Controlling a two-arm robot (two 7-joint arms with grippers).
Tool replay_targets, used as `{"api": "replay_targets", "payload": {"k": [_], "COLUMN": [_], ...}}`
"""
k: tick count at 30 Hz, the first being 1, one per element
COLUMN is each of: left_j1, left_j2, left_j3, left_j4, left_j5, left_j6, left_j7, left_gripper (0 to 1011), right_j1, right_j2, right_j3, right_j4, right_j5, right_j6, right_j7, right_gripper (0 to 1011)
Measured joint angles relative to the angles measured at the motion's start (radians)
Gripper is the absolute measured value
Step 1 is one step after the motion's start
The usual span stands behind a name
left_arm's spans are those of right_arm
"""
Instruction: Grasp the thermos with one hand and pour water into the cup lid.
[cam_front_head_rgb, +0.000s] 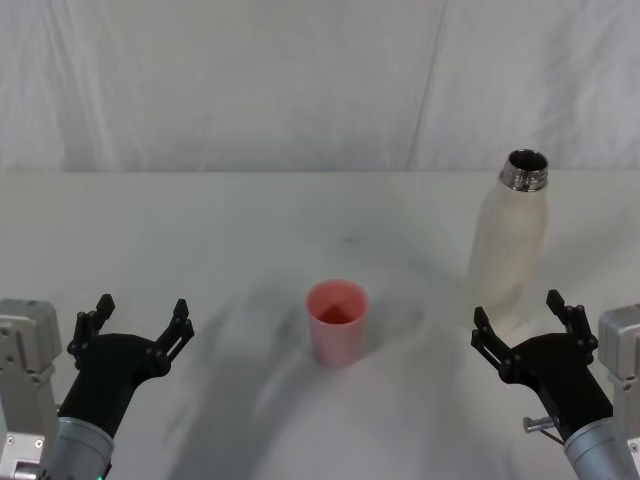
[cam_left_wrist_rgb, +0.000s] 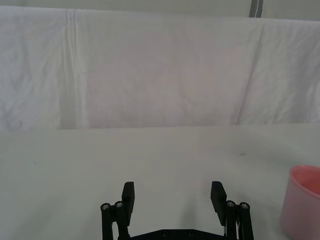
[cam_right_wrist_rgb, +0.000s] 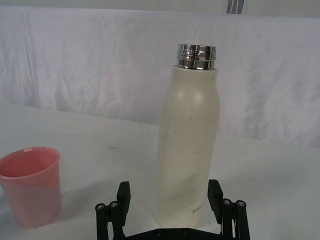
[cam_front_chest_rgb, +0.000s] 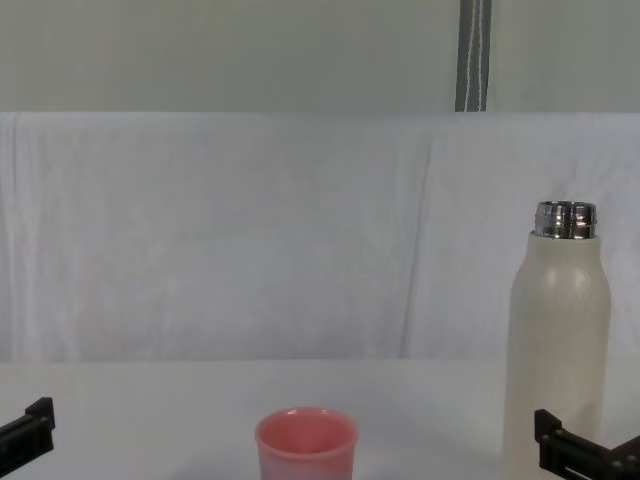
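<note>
The thermos (cam_front_head_rgb: 511, 243) is stood upright on the counter (cam_front_head_rgb: 200, 230), uncapped for pouring, with the cup lid (cam_front_head_rgb: 337, 321) set near its left and the wide-open, empty right pincer (cam_front_head_rgb: 526, 324) lined up just before it.

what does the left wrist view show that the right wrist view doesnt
Left wrist view alone: the left pincer, open above bare table and holding nothing.

Right wrist view alone: the thermos, upright with its steel neck uncapped, standing just ahead of the open right pincer, lined up with the gap between its fingers but not gripped.

Both: the pink cup lid, upright at the frame edge, the white table, and the draped white cloth backdrop.
</note>
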Motion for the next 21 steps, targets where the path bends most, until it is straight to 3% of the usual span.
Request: {"api": "replay_targets", "payload": {"k": [21], "left_j1": [0.0], "left_j2": [0.0], "left_j3": [0.0], "left_j4": [0.0], "left_j5": [0.0], "left_j6": [0.0], "left_j7": [0.0], "left_gripper": [1001], "right_j1": [0.0], "right_j2": [0.0], "right_j3": [0.0], "right_j4": [0.0], "right_j5": [0.0], "right_j6": [0.0], "right_j7": [0.0], "right_gripper": [1000]}}
